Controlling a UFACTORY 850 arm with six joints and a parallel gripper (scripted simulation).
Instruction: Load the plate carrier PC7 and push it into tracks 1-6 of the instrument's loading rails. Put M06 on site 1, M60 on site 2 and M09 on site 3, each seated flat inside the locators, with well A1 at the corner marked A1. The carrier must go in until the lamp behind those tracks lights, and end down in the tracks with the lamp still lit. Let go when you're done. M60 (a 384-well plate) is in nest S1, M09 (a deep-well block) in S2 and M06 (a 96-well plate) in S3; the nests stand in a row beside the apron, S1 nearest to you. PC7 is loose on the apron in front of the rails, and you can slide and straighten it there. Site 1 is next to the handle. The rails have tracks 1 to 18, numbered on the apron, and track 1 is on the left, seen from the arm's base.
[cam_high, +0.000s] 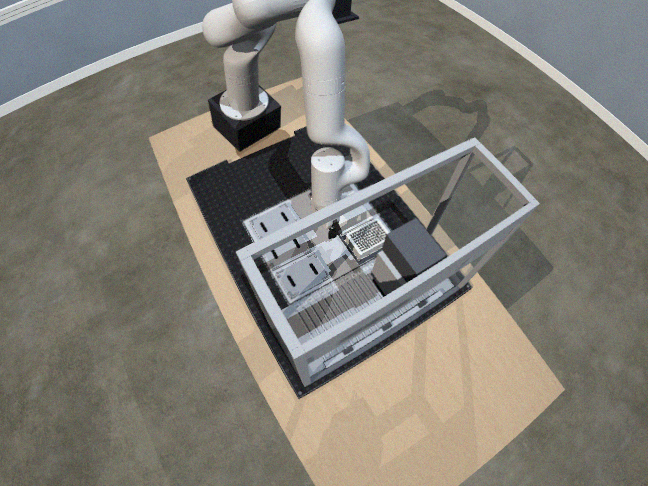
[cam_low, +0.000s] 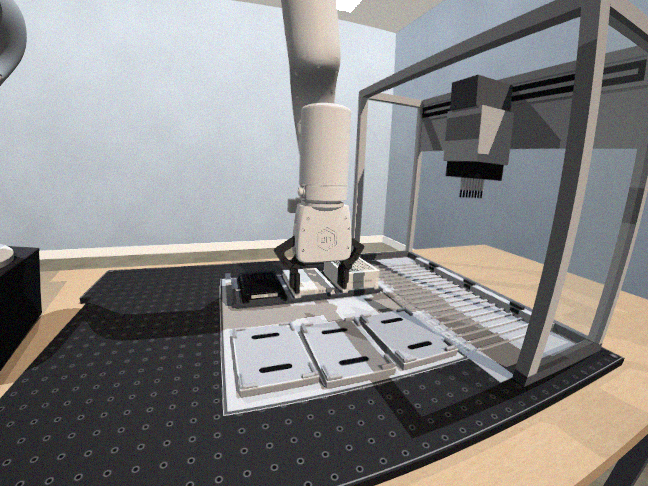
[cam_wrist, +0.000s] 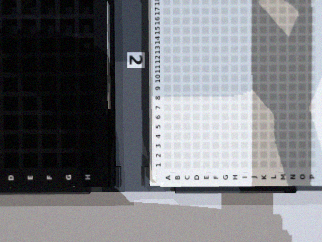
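White, fine-welled M60 (cam_wrist: 215, 100) lies directly under the gripper (cam_low: 318, 285), whose fingers are spread wide and hang down either side of it, gripping nothing. Black M06 (cam_low: 259, 286) sits just beside one finger, deep-well M09 (cam_low: 361, 272) beside the other

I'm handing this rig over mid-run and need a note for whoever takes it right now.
Gripper: open, empty, low, one finger on either side of M60.
Plates: black M06 on site 1, M60 on site 2, M09 on site 3 of PC7. The three nests are empty.
Done: loading, apparently; A1 corners unconfirmed.
Left: push PC7 into the rails, tracks 1-6, until the lamp lights, then let go.
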